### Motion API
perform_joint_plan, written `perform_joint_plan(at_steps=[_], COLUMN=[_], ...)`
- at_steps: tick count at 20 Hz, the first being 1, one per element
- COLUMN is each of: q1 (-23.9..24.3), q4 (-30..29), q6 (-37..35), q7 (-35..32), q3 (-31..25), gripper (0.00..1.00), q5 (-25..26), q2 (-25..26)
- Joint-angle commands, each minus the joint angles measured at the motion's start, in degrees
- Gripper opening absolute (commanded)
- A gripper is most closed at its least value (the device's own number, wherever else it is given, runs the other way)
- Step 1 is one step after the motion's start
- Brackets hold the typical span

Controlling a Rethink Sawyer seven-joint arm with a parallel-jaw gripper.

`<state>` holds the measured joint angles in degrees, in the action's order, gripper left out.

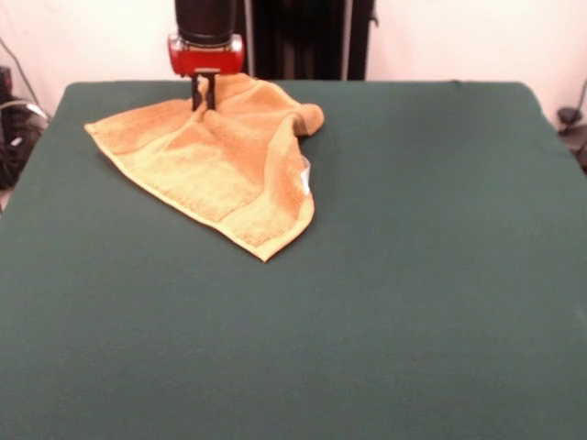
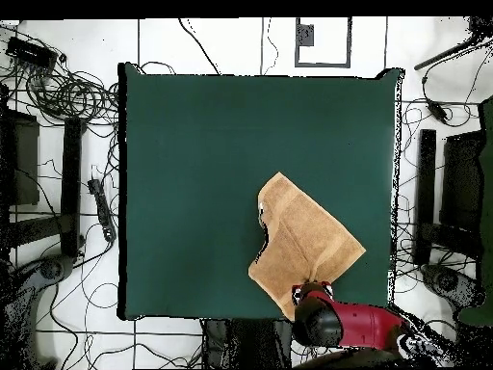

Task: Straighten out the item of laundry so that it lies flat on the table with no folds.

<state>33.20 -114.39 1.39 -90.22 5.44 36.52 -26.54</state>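
The orange-tan towel (image 1: 220, 156) lies on the dark green table (image 1: 394, 275), at the far left in the front view. It is rumpled, with its right side folded over and a raised ridge running towards the gripper. A small white tag (image 1: 305, 165) shows at its right edge. My gripper (image 1: 204, 93) comes straight down at the towel's far edge, with its dark fingers close together on a pinch of cloth. In the overhead view the towel (image 2: 303, 239) lies near the table's (image 2: 193, 145) bottom right corner. There the red wrist (image 2: 323, 316) covers the fingers.
The black pedestal (image 1: 303, 37) stands behind the table's far edge. In the overhead view, cables (image 2: 72, 96) and dark stands (image 2: 428, 193) lie on the floor around the table. The towel sits close to the table's edge on the robot's side.
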Motion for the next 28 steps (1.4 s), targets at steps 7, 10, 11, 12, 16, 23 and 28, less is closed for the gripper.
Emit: perform_joint_plan(at_steps=[7,10,11,12,16,23,28], q1=[7.69,9.03,9.43,9.76,9.63,8.55,8.74], q4=[12.05,12.10,12.17,12.28,13.00,14.54,14.88], q6=[-11.99,-11.98,-11.83,-12.06,-12.06,-13.81,-16.61], q7=[2.58,2.97,3.00,3.03,2.46,2.45,3.74], q3=[-14.72,-15.49,-15.81,-16.08,-16.47,-16.02,-16.82], gripper=[0.00,0.00,0.00,0.00,0.00,0.00,0.00], q5=[1.06,2.46,2.88,3.12,4.51,6.47,6.42], q2=[3.50,3.32,3.31,3.29,2.98,1.71,1.05])
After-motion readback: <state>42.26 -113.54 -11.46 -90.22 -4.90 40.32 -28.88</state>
